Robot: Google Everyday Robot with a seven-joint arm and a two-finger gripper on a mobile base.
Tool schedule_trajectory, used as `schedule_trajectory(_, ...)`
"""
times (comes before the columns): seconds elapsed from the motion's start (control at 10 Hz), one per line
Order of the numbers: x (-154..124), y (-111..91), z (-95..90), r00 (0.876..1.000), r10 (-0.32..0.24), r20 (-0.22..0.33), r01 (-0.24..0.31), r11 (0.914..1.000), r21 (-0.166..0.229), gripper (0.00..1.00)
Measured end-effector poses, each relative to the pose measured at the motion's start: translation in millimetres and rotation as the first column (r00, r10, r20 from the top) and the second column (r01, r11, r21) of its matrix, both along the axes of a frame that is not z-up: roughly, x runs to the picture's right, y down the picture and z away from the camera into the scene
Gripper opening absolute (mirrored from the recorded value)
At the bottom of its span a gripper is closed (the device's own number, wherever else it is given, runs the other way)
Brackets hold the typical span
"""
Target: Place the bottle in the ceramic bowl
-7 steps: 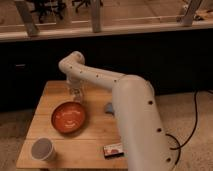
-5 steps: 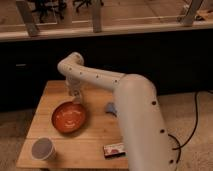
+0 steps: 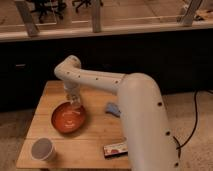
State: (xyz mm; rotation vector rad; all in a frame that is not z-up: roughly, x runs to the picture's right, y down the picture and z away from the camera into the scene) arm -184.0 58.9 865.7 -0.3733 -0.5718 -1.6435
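The red-orange ceramic bowl sits on the left half of the wooden table. My gripper hangs down from the white arm over the bowl's far rim. It is shut on the small clear bottle, which shows as a pale see-through shape at its tip, just above the bowl's back edge.
A white-grey cup stands at the table's front left corner. A blue object lies right of the bowl, partly behind my arm. A flat red-and-white packet lies near the front edge. A dark wall and window ledge stand behind the table.
My gripper has moved a little left with the bottle, from beside the bowl's far right rim to over its back edge.
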Motion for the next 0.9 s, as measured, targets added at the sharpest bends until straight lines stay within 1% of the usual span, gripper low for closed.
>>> schedule_trajectory(0.2,-1,9,-9.1,1.000,-0.004,0.007,0.004,1.0000,-0.005,0.00)
schedule_trajectory(0.4,-2,20,-24.2,1.000,0.002,0.023,-0.002,1.0000,-0.007,0.00)
schedule_trajectory(0.6,-1,29,-35.2,0.999,0.004,0.035,-0.004,1.0000,-0.009,0.00)
schedule_trajectory(0.8,0,38,-45.8,0.999,0.009,0.046,-0.008,0.9999,-0.012,0.00)
schedule_trajectory(0.9,1,43,-48.2,0.999,0.009,0.049,-0.008,0.9999,-0.015,0.00)
